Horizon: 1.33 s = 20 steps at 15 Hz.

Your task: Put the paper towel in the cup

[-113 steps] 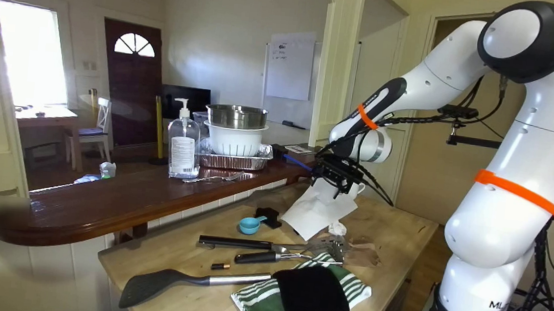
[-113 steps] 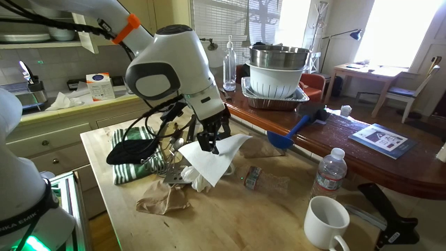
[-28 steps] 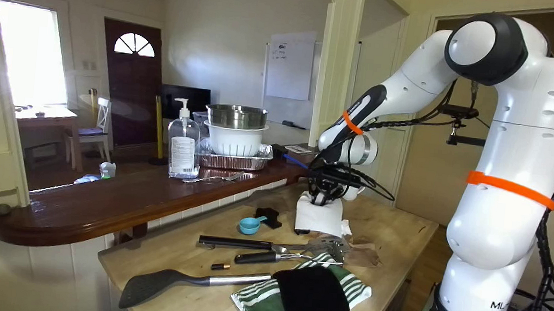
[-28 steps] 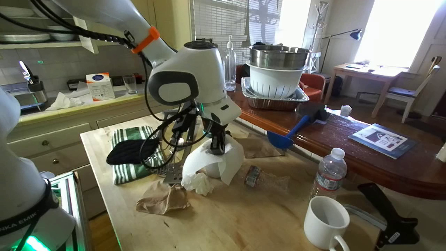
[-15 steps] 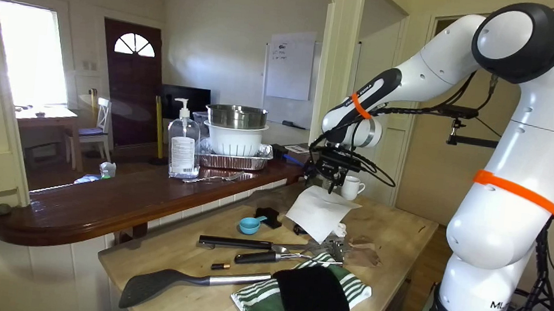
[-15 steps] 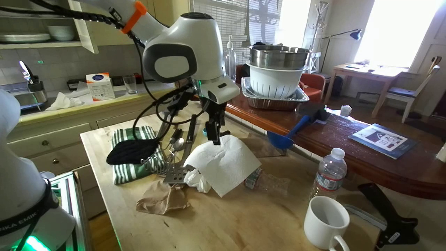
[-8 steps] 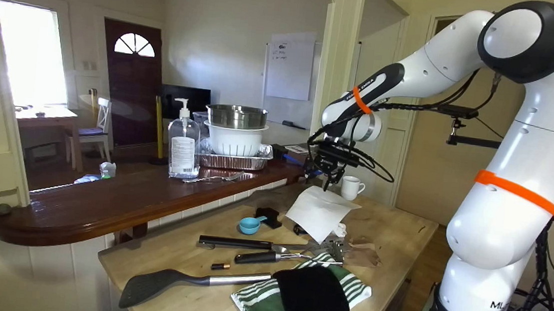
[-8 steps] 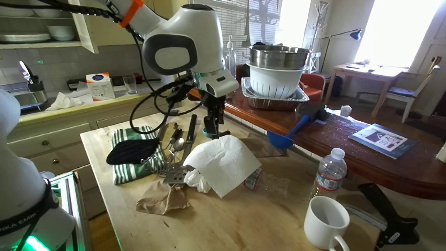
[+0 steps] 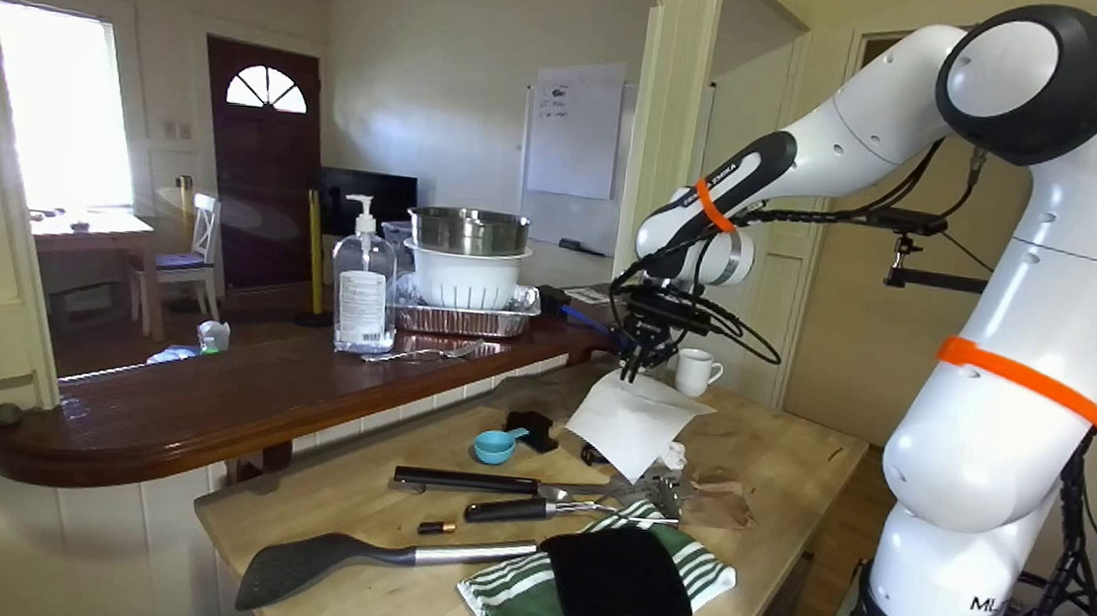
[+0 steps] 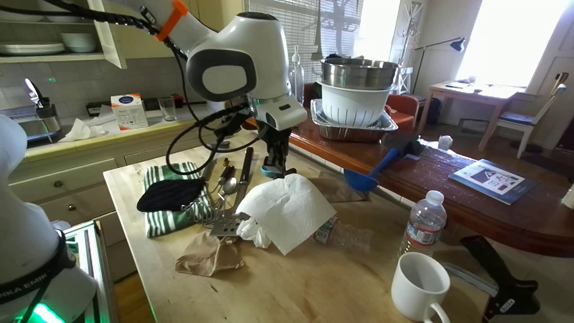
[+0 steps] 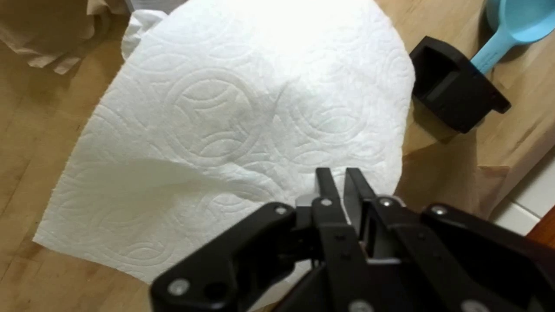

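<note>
The paper towel lies spread out and unheld, its middle bulging up and its corners hanging toward the table. In an exterior view the white paper towel looks draped over something. The cup is hidden in all views. Just above the towel's edge on the ledge side hovers my gripper, pointing down. In the wrist view the embossed paper towel fills much of the picture beneath my gripper. A narrow gap parts the two fingers, with nothing seen between them. Whether the fingertips touch the paper cannot be told.
A crumpled white wad, brown paper and a crushed bottle surround the towel. Close by are a black block and a blue measuring cup. A white mug and the wooden ledge stand farther off.
About two seconds ago my gripper pressed into the towel; it then rose clear and the towel spread out. Over the last second the fingers have drawn closer together while the towel stayed put.
</note>
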Tool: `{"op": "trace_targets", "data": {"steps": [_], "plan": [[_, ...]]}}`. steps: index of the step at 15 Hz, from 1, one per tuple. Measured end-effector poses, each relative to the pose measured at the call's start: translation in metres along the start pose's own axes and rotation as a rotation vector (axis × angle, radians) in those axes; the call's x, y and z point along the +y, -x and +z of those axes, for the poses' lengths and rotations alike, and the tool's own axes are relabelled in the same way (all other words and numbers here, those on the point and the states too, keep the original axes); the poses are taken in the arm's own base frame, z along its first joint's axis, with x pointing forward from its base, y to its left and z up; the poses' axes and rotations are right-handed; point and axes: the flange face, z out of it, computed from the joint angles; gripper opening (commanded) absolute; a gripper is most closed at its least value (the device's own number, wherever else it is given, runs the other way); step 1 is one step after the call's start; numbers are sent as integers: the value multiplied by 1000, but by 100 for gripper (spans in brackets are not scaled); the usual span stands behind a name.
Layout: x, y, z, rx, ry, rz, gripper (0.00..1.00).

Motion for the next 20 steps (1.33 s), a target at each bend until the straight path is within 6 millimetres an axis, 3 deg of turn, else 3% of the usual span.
{"op": "trace_targets", "data": {"steps": [20], "plan": [[21, -2, 77, 7, 64, 33, 0]]}}
